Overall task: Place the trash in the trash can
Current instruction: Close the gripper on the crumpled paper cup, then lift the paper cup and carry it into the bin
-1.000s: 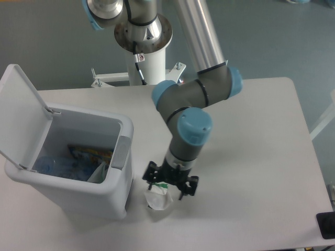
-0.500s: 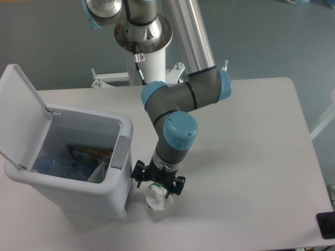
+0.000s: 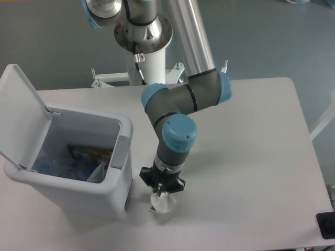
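I see a pale grey table (image 3: 251, 157) with rounded corners carrying everything here. The crumpled white wrapper (image 3: 160, 203) is held in the closed jaws (I can make out a small green mark at its lower left edge). Just to the left of the jaws stands the trash can (image 3: 78, 193), lid tipped open, its base flat on the tabletop. Far to the right of the jaws, a dark object (image 3: 326, 225) sits at the table's edge.

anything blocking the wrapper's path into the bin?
Only the bin's near wall: the wrapper is beside it, held in the gripper, and has to go over the rim. The lid is open.
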{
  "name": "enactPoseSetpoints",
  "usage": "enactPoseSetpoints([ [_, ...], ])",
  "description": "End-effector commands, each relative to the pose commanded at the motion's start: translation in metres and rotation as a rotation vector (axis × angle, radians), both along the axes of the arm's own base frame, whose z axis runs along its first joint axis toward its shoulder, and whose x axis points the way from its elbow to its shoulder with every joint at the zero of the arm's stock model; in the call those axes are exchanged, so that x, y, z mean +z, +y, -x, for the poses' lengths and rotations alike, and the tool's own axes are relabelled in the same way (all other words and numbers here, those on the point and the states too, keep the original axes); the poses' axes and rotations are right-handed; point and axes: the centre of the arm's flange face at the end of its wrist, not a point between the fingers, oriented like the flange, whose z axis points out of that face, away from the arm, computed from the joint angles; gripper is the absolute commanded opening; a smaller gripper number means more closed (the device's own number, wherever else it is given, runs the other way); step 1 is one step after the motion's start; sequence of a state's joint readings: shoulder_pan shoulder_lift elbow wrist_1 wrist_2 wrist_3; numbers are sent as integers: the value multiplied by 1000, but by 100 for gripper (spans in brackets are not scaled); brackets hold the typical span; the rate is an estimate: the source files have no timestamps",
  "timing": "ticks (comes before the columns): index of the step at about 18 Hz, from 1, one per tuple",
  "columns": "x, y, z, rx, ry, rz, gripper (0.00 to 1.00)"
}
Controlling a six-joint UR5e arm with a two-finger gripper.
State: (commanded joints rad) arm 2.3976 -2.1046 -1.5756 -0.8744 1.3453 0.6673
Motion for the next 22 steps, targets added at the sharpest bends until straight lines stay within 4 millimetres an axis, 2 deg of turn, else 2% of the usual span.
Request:
enactPoseSetpoints([
  [5,48,6,34,49,9,-124,0],
  [6,65,5,41,65,10,-162,0],
  [7,89,3,43,83,15,-205,0],
  [9,120,-5,46,104,10,-270,0],
  [11,150,-14,45,102,2,-339,0],
  [12,173,-23,43,108,-4,-389,0],
  [14,215,-37,36,133,-43,-489,0],
  [17,256,-45,15,116,-63,-574,0],
  [19,281,-49,-9,105,-85,-619,0],
  [22,294,-51,-53,55,-114,-645,0],
])
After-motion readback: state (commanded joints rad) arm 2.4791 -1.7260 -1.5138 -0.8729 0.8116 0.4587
